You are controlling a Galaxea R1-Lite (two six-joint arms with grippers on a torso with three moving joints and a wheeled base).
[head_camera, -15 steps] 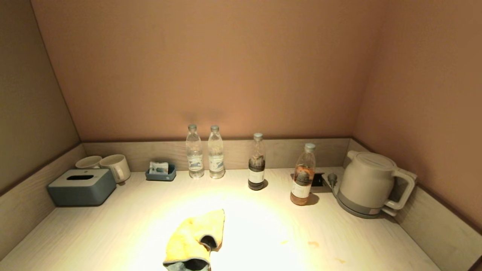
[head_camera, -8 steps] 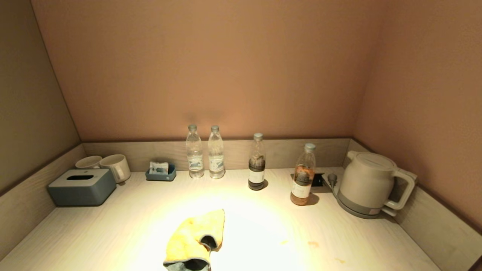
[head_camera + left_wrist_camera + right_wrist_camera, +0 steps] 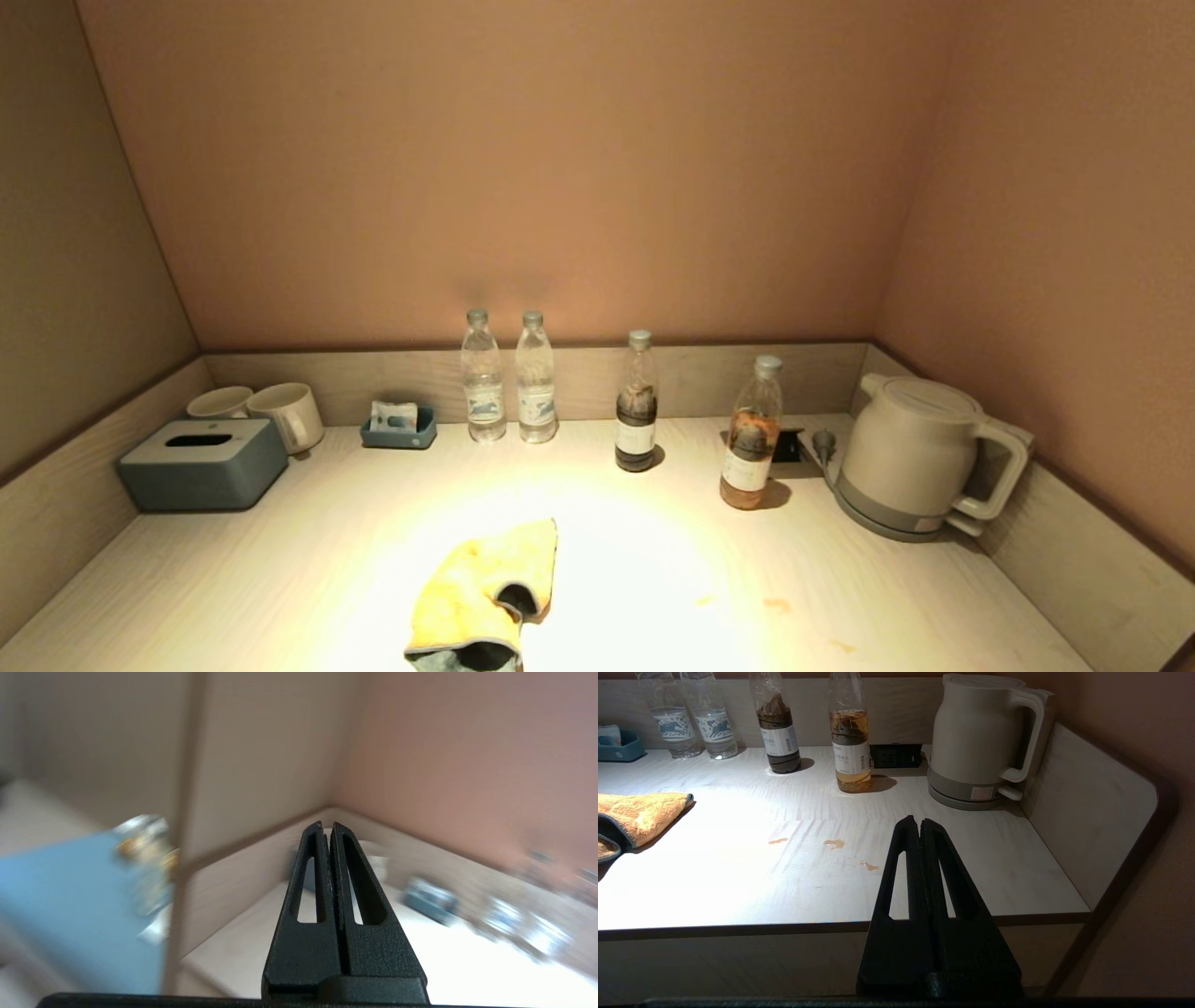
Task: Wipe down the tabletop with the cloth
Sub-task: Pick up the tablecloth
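Note:
The orange-yellow cloth (image 3: 485, 597) lies crumpled on the pale tabletop (image 3: 233, 579) near its front edge, dark grey underside showing; it also shows in the right wrist view (image 3: 637, 814). Small orange stains (image 3: 777, 605) mark the tabletop right of the cloth, also in the right wrist view (image 3: 834, 843). Neither gripper shows in the head view. My left gripper (image 3: 326, 825) is shut and empty, off the table's left front, facing the left rear corner. My right gripper (image 3: 919, 820) is shut and empty, in front of the table's front edge at the right.
Along the back rim stand two clear water bottles (image 3: 509, 378), a dark bottle (image 3: 638, 403), an amber bottle (image 3: 752, 437) and a small blue tray (image 3: 400, 427). A grey-blue tissue box (image 3: 202, 463) and two mugs (image 3: 261, 411) sit back left. A kettle (image 3: 920, 457) stands back right.
Nothing has changed in the head view: the cloth and other objects lie as before and no arm has come into sight.

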